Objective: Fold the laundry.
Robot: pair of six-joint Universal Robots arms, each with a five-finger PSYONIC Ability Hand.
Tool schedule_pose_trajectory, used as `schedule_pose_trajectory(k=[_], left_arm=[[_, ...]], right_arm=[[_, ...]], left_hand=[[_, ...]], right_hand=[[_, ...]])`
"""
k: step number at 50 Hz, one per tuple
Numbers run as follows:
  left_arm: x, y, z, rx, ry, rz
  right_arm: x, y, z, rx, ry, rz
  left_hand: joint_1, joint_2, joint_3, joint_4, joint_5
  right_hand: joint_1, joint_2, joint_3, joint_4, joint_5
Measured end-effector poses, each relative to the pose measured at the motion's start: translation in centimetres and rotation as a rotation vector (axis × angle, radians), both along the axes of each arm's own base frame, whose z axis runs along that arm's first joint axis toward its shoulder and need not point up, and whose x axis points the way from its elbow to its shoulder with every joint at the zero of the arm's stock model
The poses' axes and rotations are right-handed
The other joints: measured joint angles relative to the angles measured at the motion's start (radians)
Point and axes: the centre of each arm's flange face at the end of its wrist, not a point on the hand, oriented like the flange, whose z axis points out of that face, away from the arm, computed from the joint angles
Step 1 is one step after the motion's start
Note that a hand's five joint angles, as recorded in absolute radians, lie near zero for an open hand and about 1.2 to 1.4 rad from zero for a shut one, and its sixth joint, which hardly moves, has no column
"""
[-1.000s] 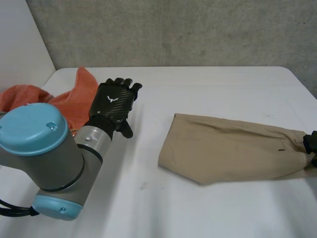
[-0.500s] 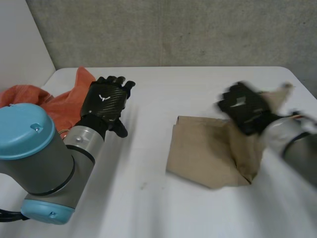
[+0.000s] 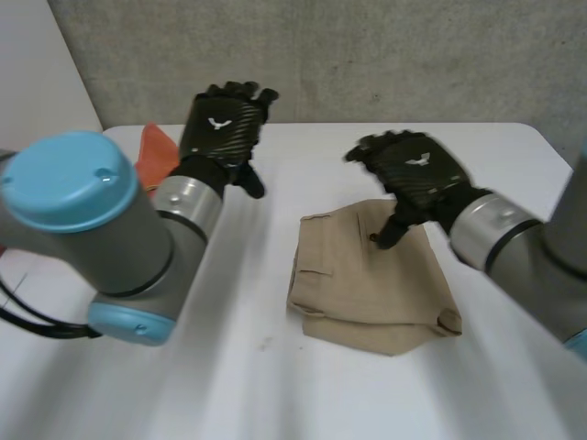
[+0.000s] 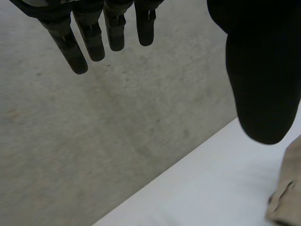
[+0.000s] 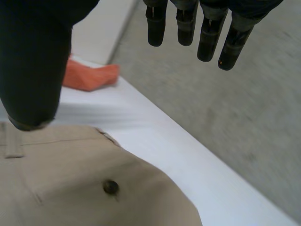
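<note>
White surface (image 3: 275, 367) bore folded khaki trousers (image 3: 367, 284) at its middle; right robot hand (image 3: 413, 174) hovered open over them, left robot hand (image 3: 220, 124) open, well aside. Unpinned, the fold risked springing apart

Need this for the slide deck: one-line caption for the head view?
Open right hand over folded tan trousers; open left hand raised near orange cloth on white table.

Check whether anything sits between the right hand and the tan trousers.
Nothing visible does. The right hand is open just above the folded tan trousers, its thumb over the waistband end. The orange cloth lies well apart from them, beside the left hand.
</note>
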Motion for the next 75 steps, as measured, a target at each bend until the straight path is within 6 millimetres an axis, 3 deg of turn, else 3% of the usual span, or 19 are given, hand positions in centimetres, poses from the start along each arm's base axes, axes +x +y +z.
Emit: schedule_pose_trajectory(k=[2, 4, 11, 19, 24, 29, 36, 37, 40, 41, 42, 43, 49, 52, 55, 56, 60, 66, 75], left_arm=[[-1.6, 0.2, -0.5, 0.023, 0.019, -0.049], [-2.3, 0.4, -1.1, 0.043, 0.019, -0.076], [-6.1, 2.6, -6.6, 0.233, -0.043, -0.236], [-6.5, 2.9, -11.5, 0.385, -0.151, -0.22], [-5.9, 2.7, -13.4, 0.436, -0.221, -0.195], [-5.6, 2.6, -14.0, 0.437, -0.271, -0.182], [-5.5, 2.5, -11.4, 0.371, -0.262, -0.18], [-5.5, 2.6, -9.9, 0.343, -0.242, -0.182], [-5.5, 2.6, -8.6, 0.32, -0.223, -0.184], [-5.4, 2.8, -6.7, 0.286, -0.192, -0.187], [-5.4, 2.8, -6.7, 0.286, -0.192, -0.187], [-5.2, 3.0, -5.0, 0.259, -0.166, -0.19], [-4.6, 3.7, -1.0, 0.201, -0.101, -0.233], [-4.3, 4.2, 0.5, 0.185, -0.083, -0.291], [-4.2, 4.4, 1.0, 0.182, -0.079, -0.318], [-3.9, 4.7, 1.9, 0.187, -0.076, -0.371], [-3.3, 4.9, 2.7, 0.198, -0.075, -0.415], [-2.7, 4.7, 3.2, 0.213, -0.07, -0.426], [-2.5, 4.5, 2.8, 0.246, -0.053, -0.415]], right_arm=[[-1.7, -1.0, 0.3, 0.081, -0.05, -0.086], [-2.3, -1.2, 0.1, 0.107, -0.053, -0.11], [-3.6, -2.3, -4.0, 0.257, 0.03, -0.169], [-3.5, -2.6, -8.7, 0.352, 0.107, -0.18], [-3.7, -2.8, -10.2, 0.342, 0.174, -0.204], [-4.0, -2.9, -10.5, 0.308, 0.232, -0.215], [-4.2, -3.0, -9.5, 0.257, 0.235, -0.219], [-4.4, -3.0, -8.4, 0.218, 0.212, -0.229], [-4.6, -3.0, -7.5, 0.188, 0.192, -0.24], [-4.8, -3.1, -6.8, 0.168, 0.175, -0.25], [-4.8, -3.1, -6.8, 0.168, 0.175, -0.25], [-6.0, -3.2, -4.8, 0.118, 0.114, -0.298], [-9.1, -3.4, -3.4, 0.135, 0.02, -0.413], [-11.2, -3.5, -4.1, 0.19, 0.001, -0.48], [-11.7, -3.5, -4.3, 0.206, -0.001, -0.493], [-13.0, -3.0, -5.5, 0.288, -0.001, -0.523], [-13.8, -2.2, -7.0, 0.381, -0.003, -0.511], [-13.6, -1.2, -9.5, 0.522, -0.035, -0.429], [-12.3, -1.0, -11.8, 0.595, -0.068, -0.356]], left_hand=[[0.0, 0.0, 0.0, 0.0, 0.0], [0.0, 0.0, 0.0, 0.0, 0.0], [0.0, 0.0, 0.0, 0.0, 0.0], [0.0, 0.0, 0.0, 0.0, 0.0], [0.0, 0.0, 0.0, 0.0, 0.0], [0.0, 0.0, 0.0, 0.0, 0.0], [-0.002, 0.0, 0.0, 0.0, 0.0], [-0.002, 0.0, 0.0, 0.0, 0.0], [-0.002, 0.0, 0.0, 0.0, 0.0], [-0.002, 0.0, 0.0, 0.0, 0.0], [-0.002, 0.0, 0.0, 0.0, 0.0], [-0.002, 0.0, 0.0, 0.0, 0.0], [-0.002, 0.0, 0.0, 0.0, 0.0], [-0.002, 0.0, 0.0, 0.0, 0.0], [-0.002, 0.0, 0.0, 0.0, 0.0], [-0.002, 0.0, 0.0, 0.0, 0.0], [-0.002, 0.0, 0.0, 0.0, 0.0], [-0.002, 0.0, 0.0, 0.0, 0.0], [-0.002, 0.0, 0.0, 0.0, 0.0]], right_hand=[[0.0, 0.0, 0.0, 0.0, 0.0], [0.0, 0.0, 0.0, 0.0, 0.0], [0.0, 0.0, 0.0, 0.0, 0.0], [0.0, 0.0, 0.0, 0.0, 0.0], [-0.014, 0.0, -0.003, 0.0, -0.003], [-0.025, 0.0, -0.01, 0.0, -0.003], [-0.025, 0.0, -0.01, 0.0, -0.003], [-0.025, 0.0, -0.01, 0.0, -0.003], [-0.025, 0.0, -0.01, 0.0, -0.003], [-0.025, 0.0, -0.01, 0.0, -0.003], [-0.025, 0.0, -0.01, 0.0, -0.003], [-0.025, 0.0, -0.01, 0.0, -0.003], [-0.025, 0.0, -0.01, 0.0, -0.003], [-0.025, 0.0, -0.01, 0.0, -0.003], [-0.025, 0.0, -0.01, 0.0, -0.003], [-0.025, 0.0, -0.01, 0.0, -0.003], [-0.025, 0.0, -0.01, 0.0, -0.003], [-0.025, 0.0, -0.01, 0.0, -0.003], [-0.025, 0.0, -0.01, 0.0, -0.003]])
